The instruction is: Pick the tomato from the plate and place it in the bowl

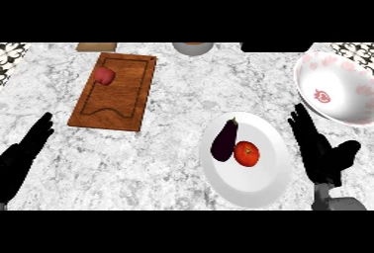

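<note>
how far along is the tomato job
Nothing is done yet: the tomato sits on the plate beside the eggplant. The right hand is open beside the plate, holding nothing. Grasping, lifting and placing it in the bowl all remain.

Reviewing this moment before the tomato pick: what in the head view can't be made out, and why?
- Small grey container at the counter's far edge: cut off by the view's top, so its contents and type are unclear.
- Tan object and dark object beside it: only slivers show.
- Bowl: its right side runs past the edge.
- Left hand: partly cut by the left edge.
- Tomato: its contact with the eggplant is unclear.
</note>
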Motion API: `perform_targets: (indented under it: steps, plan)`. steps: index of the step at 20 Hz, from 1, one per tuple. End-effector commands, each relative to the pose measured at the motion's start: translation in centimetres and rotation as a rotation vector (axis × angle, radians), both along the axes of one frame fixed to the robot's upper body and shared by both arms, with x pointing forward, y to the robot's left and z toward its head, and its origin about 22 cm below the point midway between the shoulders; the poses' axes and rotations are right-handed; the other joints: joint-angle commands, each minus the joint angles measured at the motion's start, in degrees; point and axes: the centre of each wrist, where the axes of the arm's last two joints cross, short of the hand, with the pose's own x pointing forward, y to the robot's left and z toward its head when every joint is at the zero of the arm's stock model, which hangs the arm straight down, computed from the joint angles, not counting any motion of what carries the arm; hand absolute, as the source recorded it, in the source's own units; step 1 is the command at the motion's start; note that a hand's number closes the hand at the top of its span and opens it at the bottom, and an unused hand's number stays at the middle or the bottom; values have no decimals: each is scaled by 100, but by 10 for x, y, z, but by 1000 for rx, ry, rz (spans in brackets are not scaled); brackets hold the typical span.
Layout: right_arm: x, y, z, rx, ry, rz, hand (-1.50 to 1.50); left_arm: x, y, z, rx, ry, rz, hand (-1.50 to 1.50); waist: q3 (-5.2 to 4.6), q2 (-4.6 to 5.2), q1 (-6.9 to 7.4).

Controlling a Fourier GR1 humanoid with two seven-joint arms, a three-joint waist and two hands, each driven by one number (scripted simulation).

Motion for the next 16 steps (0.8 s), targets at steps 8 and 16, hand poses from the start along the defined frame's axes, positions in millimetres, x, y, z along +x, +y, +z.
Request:
perform_targets:
  steps: [8, 16]
  plan:
    - [13, -97, 26, -149, -280, -151, 150, 40, -42, 41, -35, -316, 71, 0, 190, 161, 8]
    - [-20, -135, -6, -135, -527, 292, -150, 62, -62, 47, -23, -303, 80, 0, 174, 114, 113]
